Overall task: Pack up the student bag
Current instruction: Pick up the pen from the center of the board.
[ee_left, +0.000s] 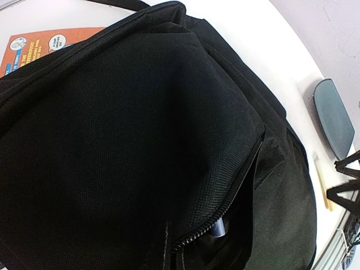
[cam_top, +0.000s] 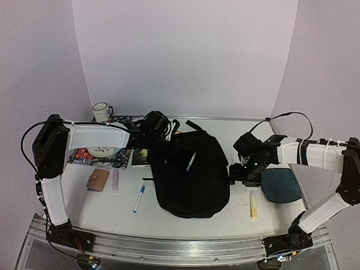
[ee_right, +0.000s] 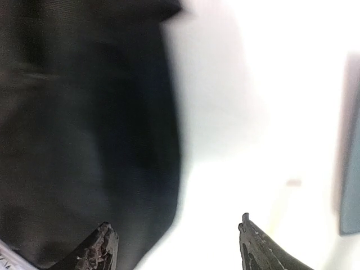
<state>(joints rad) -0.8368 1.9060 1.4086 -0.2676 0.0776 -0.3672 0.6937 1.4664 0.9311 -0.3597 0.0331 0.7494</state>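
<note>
As right claw [ee_right: 174, 226] gapes, student bag [cam_top: 194, 188] unzipped

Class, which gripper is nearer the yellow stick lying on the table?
Right. The right gripper hangs just beyond the yellow stick, by the right side of the bag; the left gripper is across the bag, at its upper left edge.

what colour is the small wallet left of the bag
The wallet is tan brown, clearest in the top external view.

The large black fabric student bag [cam_top: 188, 177] lies slumped mid-table, its zipper partly open with a pen poking out.
</note>
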